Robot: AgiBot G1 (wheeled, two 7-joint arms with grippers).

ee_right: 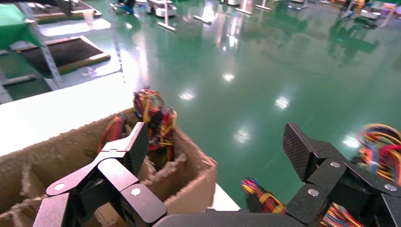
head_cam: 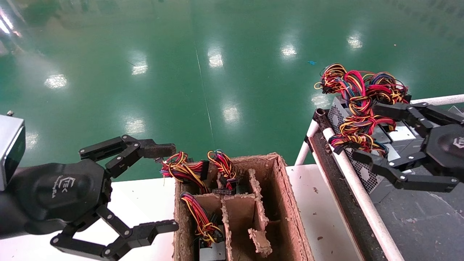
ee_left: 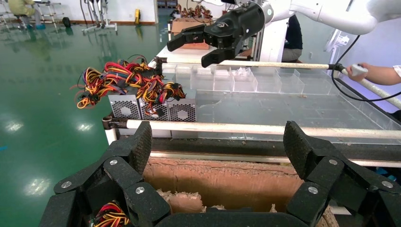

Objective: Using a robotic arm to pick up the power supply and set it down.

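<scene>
Judging from how things lie, the task is partly done: several power supplies (head_cam: 362,119) already stand in a row at the end of the conveyor (head_cam: 427,224) on the robot's right, their fan grilles facing the white rail (head_cam: 357,188) and their red, yellow and orange wire bundles heaped on top. The right gripper (head_cam: 386,139) hangs over this group with its fingers spread wide and nothing between them, its upper finger above the wires, its lower one beside the perforated casing; whether it touches them I cannot tell. More units remain in the cardboard box (head_cam: 290,203), wire bundles sticking up from its far and near-left compartments while the right ones look empty. The left gripper (head_cam: 163,188) waits beside the box's left wall, also spread and holding nothing, so another pick probably comes next.
</scene>
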